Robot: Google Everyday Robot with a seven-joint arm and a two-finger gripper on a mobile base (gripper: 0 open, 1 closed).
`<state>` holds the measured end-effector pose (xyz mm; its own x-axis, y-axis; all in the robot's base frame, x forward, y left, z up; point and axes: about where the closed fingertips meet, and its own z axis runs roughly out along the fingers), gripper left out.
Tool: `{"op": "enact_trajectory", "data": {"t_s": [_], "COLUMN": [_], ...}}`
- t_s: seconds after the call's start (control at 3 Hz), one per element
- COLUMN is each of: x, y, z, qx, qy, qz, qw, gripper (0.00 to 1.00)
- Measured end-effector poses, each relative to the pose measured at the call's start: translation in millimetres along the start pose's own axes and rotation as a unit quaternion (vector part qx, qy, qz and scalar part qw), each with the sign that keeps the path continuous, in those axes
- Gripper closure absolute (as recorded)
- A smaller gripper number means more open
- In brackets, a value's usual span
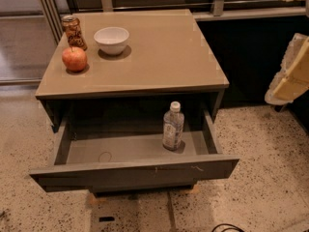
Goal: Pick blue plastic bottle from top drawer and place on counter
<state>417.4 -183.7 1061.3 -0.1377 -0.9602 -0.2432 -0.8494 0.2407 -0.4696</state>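
The blue plastic bottle [173,126] is clear with a white cap and a pale label. It stands upright in the right part of the open top drawer [130,172], close to the drawer's right wall. The counter [164,52] is the tan top of the dark cabinet above the drawer. My gripper [288,74] shows as a pale cream shape at the right edge of the view. It is well to the right of the cabinet, well above the counter, and apart from the bottle. It holds nothing that I can see.
On the counter's back left stand a reddish-brown patterned can [74,31], a red apple [74,58] and a white bowl [111,39]. A dark wall and a rail run behind the cabinet. The floor is speckled, with a black cable [227,227] at the bottom.
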Motion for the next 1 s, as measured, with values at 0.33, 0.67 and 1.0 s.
{"op": "enact_trajectory", "data": {"t_s": [0.33, 0.67, 1.0], "x": [0.0, 0.0, 0.0], "y": [0.0, 0.0, 0.0], "z": [0.0, 0.0, -0.1], "qx": [0.0, 0.0, 0.0], "qy": [0.0, 0.0, 0.0], "qz": [0.0, 0.0, 0.0], "qw": [1.0, 1.0, 1.0], "gripper": [0.37, 0.61, 0.84]}}
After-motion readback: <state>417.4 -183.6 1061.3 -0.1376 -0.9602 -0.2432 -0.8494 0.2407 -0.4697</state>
